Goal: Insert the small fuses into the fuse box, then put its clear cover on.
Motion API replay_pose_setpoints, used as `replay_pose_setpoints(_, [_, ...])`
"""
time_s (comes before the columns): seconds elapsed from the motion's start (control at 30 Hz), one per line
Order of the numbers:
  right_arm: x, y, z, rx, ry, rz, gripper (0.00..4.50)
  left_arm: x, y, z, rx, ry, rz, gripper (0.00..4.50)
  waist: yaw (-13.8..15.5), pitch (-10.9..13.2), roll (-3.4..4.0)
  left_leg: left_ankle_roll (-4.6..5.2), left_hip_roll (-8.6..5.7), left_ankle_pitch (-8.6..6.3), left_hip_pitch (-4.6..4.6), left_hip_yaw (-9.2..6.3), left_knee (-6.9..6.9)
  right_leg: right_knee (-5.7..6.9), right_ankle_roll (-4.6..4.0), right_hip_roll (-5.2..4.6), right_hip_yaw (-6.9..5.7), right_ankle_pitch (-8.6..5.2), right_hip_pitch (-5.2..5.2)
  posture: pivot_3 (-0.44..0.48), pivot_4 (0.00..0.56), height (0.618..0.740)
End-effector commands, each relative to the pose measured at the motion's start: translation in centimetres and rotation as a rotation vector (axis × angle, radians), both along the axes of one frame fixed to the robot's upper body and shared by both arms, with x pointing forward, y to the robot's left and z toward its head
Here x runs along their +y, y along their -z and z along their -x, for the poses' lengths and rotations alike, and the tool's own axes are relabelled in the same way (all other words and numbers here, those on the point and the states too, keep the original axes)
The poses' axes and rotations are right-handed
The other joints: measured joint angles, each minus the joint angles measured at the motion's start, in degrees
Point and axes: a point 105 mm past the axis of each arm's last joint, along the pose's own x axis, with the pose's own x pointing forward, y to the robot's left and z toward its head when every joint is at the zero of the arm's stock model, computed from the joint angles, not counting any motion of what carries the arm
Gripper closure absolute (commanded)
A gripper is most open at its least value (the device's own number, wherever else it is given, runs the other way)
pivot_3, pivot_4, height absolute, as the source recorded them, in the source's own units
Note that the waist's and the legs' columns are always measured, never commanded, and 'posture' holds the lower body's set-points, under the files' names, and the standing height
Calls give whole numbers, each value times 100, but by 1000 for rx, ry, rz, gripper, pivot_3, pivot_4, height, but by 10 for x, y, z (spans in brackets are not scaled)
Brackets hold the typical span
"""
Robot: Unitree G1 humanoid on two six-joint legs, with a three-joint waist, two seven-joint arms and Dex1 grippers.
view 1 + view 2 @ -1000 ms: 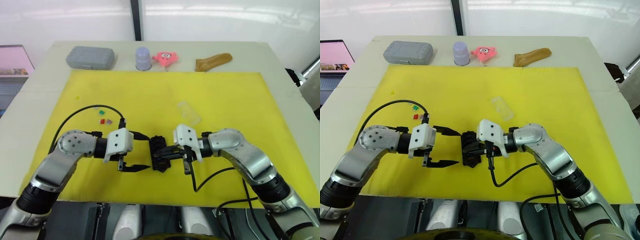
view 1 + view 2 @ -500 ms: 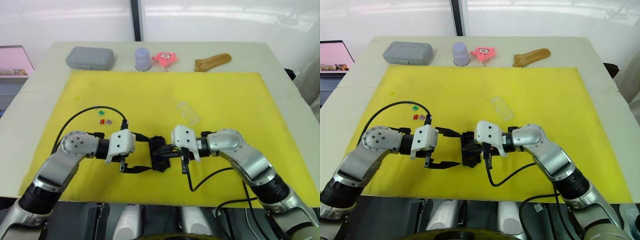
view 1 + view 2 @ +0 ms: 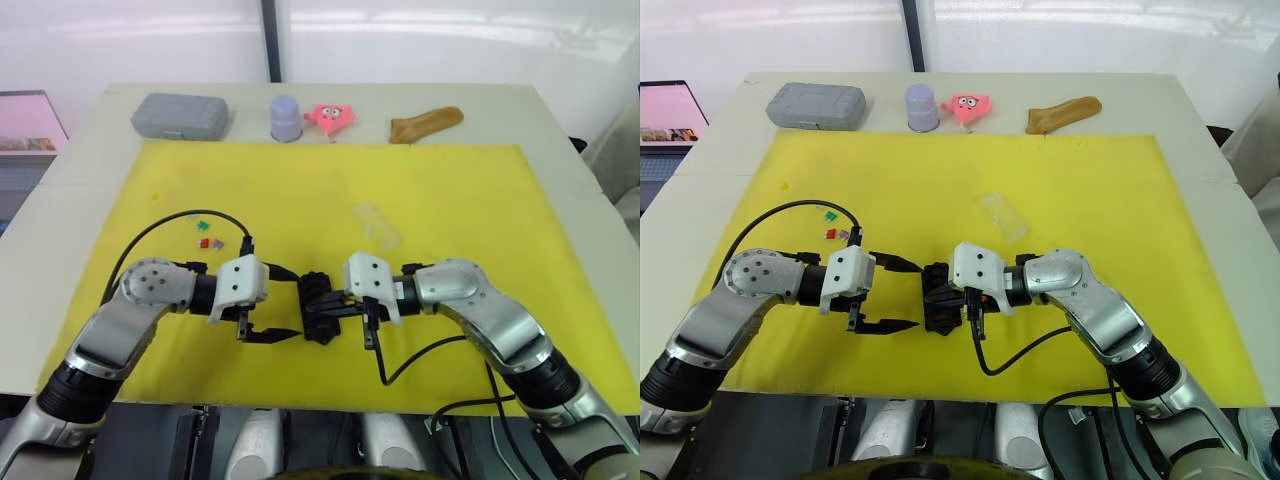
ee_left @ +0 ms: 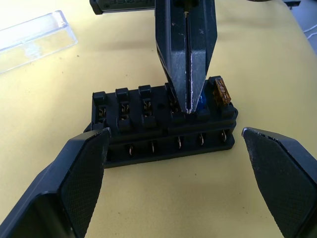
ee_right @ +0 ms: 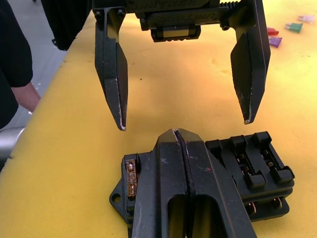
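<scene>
Right gripper (image 4: 187, 106) has its fingers pressed together, tips down on a blue fuse (image 4: 202, 102) in the fuse box (image 3: 318, 307) — seating it, I'd say. Left gripper (image 3: 284, 304) waits wide open beside the box (holding nothing). Clear cover (image 3: 377, 226) lies apart on the yellow mat (image 3: 450, 200).

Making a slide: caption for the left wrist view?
Right gripper, shut, presses onto the fuse box between the open left gripper's fingers.
</scene>
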Motion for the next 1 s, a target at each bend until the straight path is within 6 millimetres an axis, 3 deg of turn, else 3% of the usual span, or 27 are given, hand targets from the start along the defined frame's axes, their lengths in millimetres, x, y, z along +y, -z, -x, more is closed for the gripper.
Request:
replay_pose_setpoints(0.03, [-2, 13, 5, 24, -11, 51, 4474, -3, -9, 1, -32, 16, 8, 0, 0, 0, 0, 0, 0, 0, 0, 0, 0, 0, 0, 0, 0, 0, 0, 0, 150, 740])
replay_pose_setpoints(0.1, [-1, 6, 3, 24, 1, 24, 4474, -3, -9, 1, -32, 18, 9, 0, 0, 0, 0, 0, 0, 0, 0, 0, 0, 0, 0, 0, 0, 0, 0, 0, 150, 740])
replay_pose_setpoints(0.3, [4, -39, 5, 25, -1, -144, 4474, -6, -13, 4, -37, 37, 22, 0, 1, 1, 1, -1, 0, 0, -3, 0, 0, 0, 0, -1, 0, 0, -4, 0, 150, 740])
replay_pose_setpoints(0.43, [-2, -51, 7, 15, -13, -148, 4474, -9, -16, 5, -40, 45, 35, 0, 1, 1, 1, 0, 0, 0, -4, 0, 0, 1, 0, -1, 0, 0, -5, 0, 150, 740])
replay_pose_setpoints(1.0, [-5, -1, 4, 35, 4, 42, 4474, -5, -12, 6, -36, 41, 18, 0, -4, 1, 0, 0, 0, 0, -4, 1, 1, 1, 0, 0, 0, 0, -5, 0, 150, 740])
